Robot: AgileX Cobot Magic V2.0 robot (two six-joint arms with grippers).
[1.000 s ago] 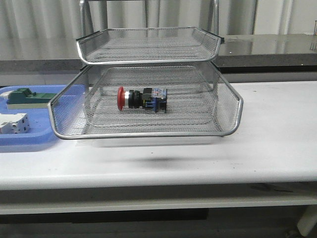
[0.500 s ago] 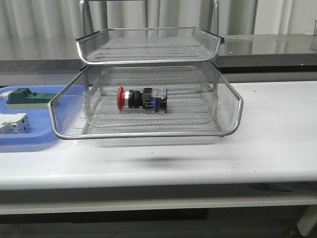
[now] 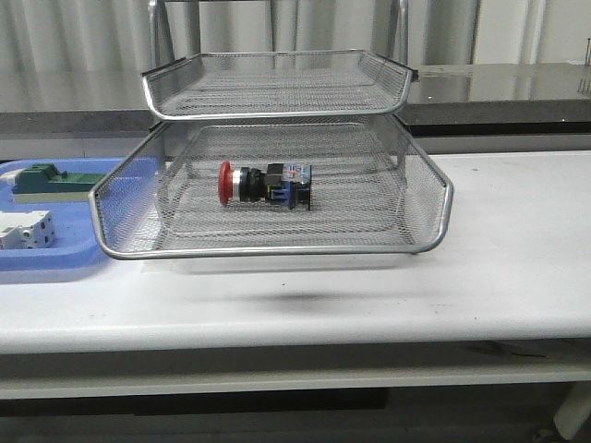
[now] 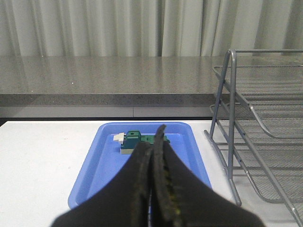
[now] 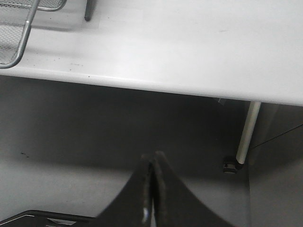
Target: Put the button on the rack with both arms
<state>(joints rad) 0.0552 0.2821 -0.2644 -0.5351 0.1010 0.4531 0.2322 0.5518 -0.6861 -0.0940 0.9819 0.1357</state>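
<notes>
The button (image 3: 265, 185) lies on its side in the middle of the rack's (image 3: 277, 247) big lower tray that shows in the front view, with another tray above it. Its red head points to the left and its blue and black body points to the right. Nothing is touching the button, and no arm shows in the front view. The rack stands on a white table (image 3: 499, 268). Just beside the rack on the left is a blue tray (image 3: 55, 263). A green block (image 3: 48, 182) and a white box (image 3: 24, 229) lie in it, a little apart from each other. In the left wrist view, the left gripper (image 4: 155, 142) has its two dark fingers pressed together with nothing between them. It hangs above the blue tray, and the green block peeks out just past the fingertips. The side of the rack, with its metal rods, shows beside the tray. In the right wrist view, the right gripper (image 5: 152, 163) also has its fingers pressed together and holds nothing. It hangs off the table, past its front edge, over the dark floor below. A table leg (image 5: 247, 132) and one corner of the rack show there too
</notes>
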